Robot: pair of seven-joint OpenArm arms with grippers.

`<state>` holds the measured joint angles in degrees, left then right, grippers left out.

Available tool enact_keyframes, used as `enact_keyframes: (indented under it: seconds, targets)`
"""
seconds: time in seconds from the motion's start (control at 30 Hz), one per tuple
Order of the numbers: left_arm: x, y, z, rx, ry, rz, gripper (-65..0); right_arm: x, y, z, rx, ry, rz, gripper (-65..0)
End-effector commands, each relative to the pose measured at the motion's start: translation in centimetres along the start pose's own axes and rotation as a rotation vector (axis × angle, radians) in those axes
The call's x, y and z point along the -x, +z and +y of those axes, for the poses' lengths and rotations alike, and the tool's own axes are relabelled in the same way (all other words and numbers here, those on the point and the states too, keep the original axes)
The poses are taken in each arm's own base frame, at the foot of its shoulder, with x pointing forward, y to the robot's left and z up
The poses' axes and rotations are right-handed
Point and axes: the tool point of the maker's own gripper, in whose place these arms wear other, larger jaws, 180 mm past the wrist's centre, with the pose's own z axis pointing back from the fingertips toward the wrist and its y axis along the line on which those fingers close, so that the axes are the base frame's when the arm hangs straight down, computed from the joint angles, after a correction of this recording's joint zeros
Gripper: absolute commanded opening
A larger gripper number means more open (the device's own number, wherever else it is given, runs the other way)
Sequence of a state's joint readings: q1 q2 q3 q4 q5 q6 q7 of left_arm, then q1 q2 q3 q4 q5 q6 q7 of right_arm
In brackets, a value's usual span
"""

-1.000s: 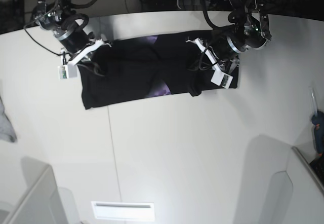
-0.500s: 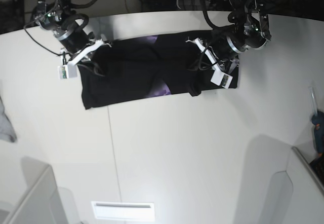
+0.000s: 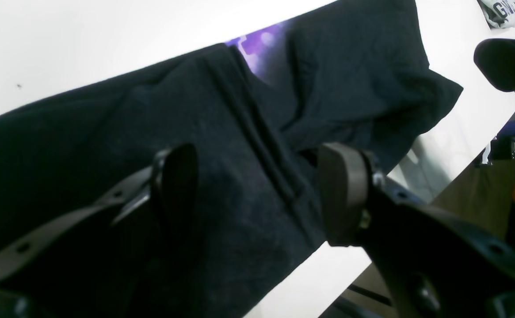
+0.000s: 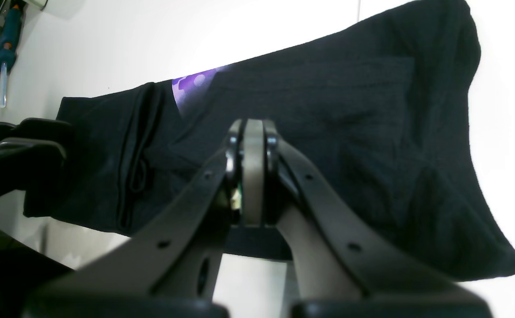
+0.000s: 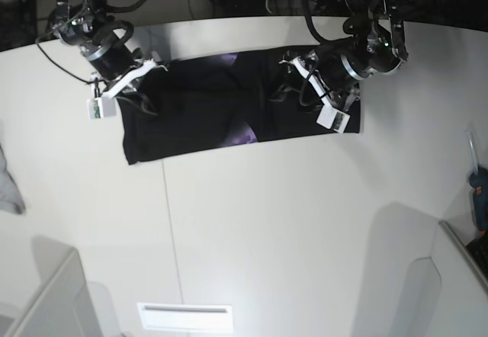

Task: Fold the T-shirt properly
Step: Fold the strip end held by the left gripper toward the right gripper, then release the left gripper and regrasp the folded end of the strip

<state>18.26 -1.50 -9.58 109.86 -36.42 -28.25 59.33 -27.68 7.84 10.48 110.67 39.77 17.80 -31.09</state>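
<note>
Here, the T-shirt [image 3: 248, 185] lies beneath the left gripper's open fingers [image 3: 345, 194] and the right gripper's closed fingers [image 4: 253, 176].

T-shirt [image 5: 206, 108]: matt black cloth, softly creased; print glossier, purple. Desk [image 5: 305, 230]: smooth white, faintly glossy. Screwdriver [image 4: 6, 48] near desk edge: shaft clear, glossy; handle blue, plastic-looking.

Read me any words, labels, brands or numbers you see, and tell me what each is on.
"GN", possibly cut short: on the crumpled light-grey cloth.
The white label on the table: no text readable.
</note>
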Motion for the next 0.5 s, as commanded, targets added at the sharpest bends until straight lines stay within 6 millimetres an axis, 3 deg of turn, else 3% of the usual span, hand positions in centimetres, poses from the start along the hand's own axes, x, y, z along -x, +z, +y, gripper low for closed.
enact_keyframes:
  seconds: [0.0, 0.13, 0.2, 0.27, 0.47]
  targets:
    - [-1.1, 0.0, -1.0, 0.034, -0.009, -0.043, -23.7, -1.3, 0.3, 0.4, -0.014, 0.015, -0.047, -65.0]
    - [-1.3, 0.3, -0.6, 0.019, -0.01, -0.051, -27.3, -1.3, 0.3, 0.4, -0.014, 0.015, -0.047, -65.0]
    - [-1.2, 1.3, 1.2, -0.034, 0.015, -0.063, -41.5, -1.4, 0.4, 0.2, -0.01, 0.014, -0.05, -65.0]
    - [-1.4, 2.6, 3.5, -0.103, 0.04, -0.085, -63.2, -1.4, 0.4, 0.2, -0.008, 0.014, -0.051, -65.0]
    - [-0.1, 8.6, 10.3, -0.322, 0.068, -0.094, -65.0, -1.4, -0.1, 0.8, -0.058, -0.028, 0.002, -65.0]
